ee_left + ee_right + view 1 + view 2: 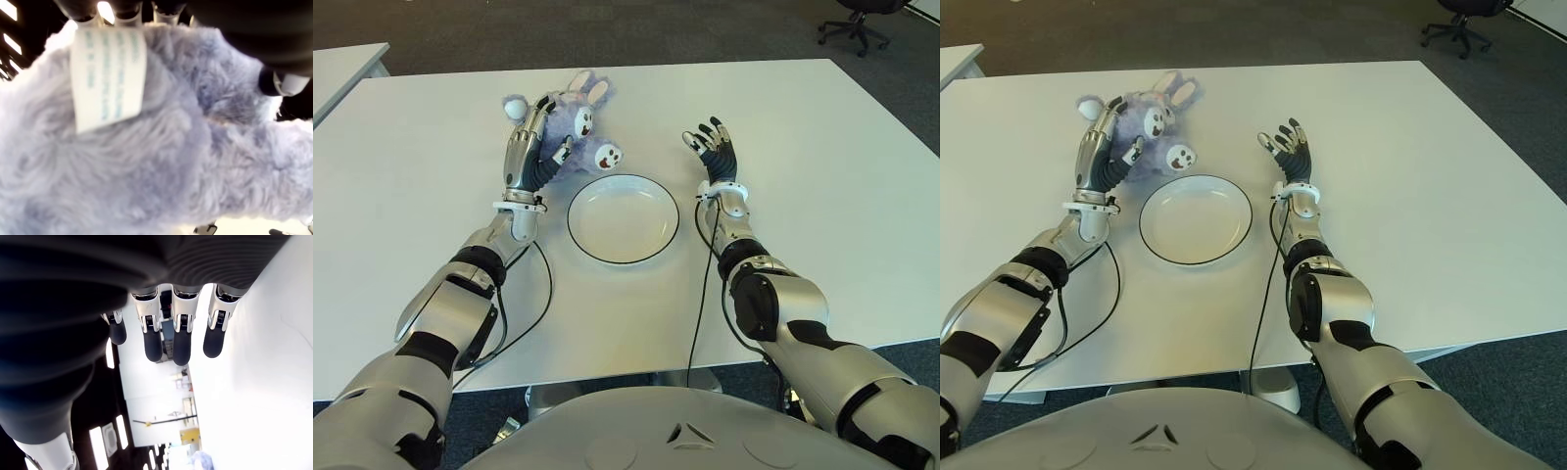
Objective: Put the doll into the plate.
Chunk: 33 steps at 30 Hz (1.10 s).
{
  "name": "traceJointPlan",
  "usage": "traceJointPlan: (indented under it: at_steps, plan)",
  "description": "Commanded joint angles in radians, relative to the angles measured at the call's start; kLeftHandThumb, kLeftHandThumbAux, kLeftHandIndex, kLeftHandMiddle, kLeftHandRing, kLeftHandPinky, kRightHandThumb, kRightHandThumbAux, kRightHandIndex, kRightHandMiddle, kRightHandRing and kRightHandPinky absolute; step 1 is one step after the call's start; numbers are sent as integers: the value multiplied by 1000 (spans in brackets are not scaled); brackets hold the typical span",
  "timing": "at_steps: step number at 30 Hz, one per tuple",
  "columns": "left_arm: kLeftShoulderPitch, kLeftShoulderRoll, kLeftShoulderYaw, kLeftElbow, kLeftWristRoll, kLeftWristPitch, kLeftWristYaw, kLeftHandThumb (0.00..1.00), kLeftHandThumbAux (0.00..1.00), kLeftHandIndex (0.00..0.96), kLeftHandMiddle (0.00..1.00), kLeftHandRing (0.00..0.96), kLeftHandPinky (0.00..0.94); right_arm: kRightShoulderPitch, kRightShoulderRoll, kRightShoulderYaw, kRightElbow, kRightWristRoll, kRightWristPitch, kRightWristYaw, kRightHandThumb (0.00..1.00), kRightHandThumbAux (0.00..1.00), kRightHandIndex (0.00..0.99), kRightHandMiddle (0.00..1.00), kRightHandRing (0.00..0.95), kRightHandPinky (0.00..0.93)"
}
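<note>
Your left hand (536,132) is on the doll (579,122), a fuzzy lilac plush with pink-lined rabbit ears, at the far-left side of the plate (651,245); the fingers are still open around the body and the left wrist view is filled with fur and a white sewn-in label (107,78), with fingertips (80,11) showing over the top edge of the plush, but I wouldn't call that a closed grasp on the doll yet; whether the doll is lifted clear of the table (822,176) or resting on it you can't tell from these views.

The plate, white with a dark rim, sits just near of the doll, between your two arms; nothing is in it; one white doll foot (608,157) hangs just beside the far rim, not over the bowl as far as I can see.

Your right hand (712,145) shows to the right of the plate, fingers spread and holding nothing; wrist view confirms straight fingers; idle.

Progress, as a judgement: grasp, carry and release are left; the doll needs to come a short way nearward and rightward over the plate, then let go; the plush is soft and floppy, so limbs may drape over the rim; centre it before opening.
</note>
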Motion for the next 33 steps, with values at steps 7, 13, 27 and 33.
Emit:
traceJointPlan:
  at_steps: [7, 13, 27, 33]
  plan:
    - [165, -38, -60, 99, 69, 87, -50, 497, 191, 0, 0, 105, 88, 139, 18, -10, 87, 7, 80, -5, 142, 723, 60, 139, 134, 147]
    - [158, -39, -67, 102, 76, 99, -44, 490, 192, 0, 0, 54, 77, 139, 18, -11, 87, 8, 80, -2, 157, 740, 61, 142, 132, 147]
    - [130, -39, -109, 99, 115, 162, -24, 456, 160, 0, 0, 2, 46, 137, 16, -7, 87, 3, 80, -7, 211, 748, 65, 147, 134, 144]
    - [123, -40, -104, 103, 104, 179, -68, 498, 189, 0, 4, 65, 194, 134, 16, 2, 88, -5, 85, -19, 213, 759, 65, 153, 144, 161]
